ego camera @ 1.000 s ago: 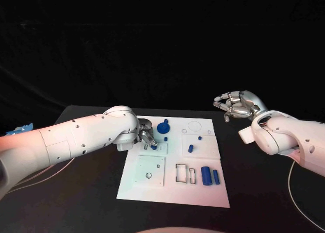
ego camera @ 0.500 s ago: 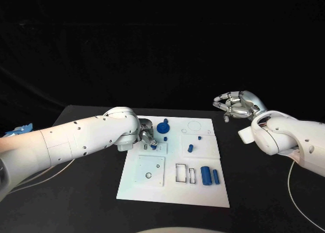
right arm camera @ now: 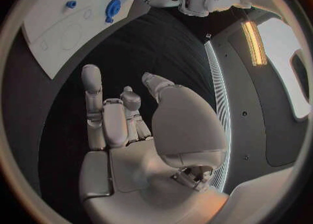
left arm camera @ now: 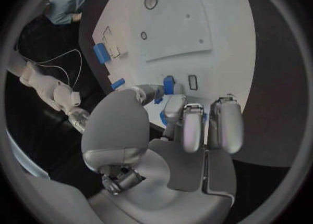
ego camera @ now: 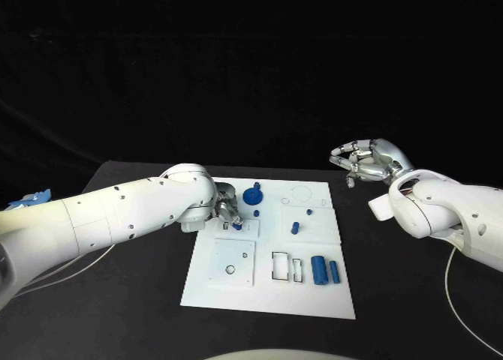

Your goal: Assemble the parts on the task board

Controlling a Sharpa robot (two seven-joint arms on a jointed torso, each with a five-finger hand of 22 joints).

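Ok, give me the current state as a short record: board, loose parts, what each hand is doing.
board: task board, white, mid-table
left hand: left hand down at the board's far left, fingers on a small blue part; grasp cannot be confirmed
right hand: right hand raised beside the board, fingers curled, holding nothing
loose parts: two blue cylinders near right; blue gear far centre

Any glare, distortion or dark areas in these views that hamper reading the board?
Head view: task board evenly lit, background black. Left wrist view: fisheye bends the board's edges; left hand covers its near part. Right wrist view: bright ceiling lights glare beside the right hand.
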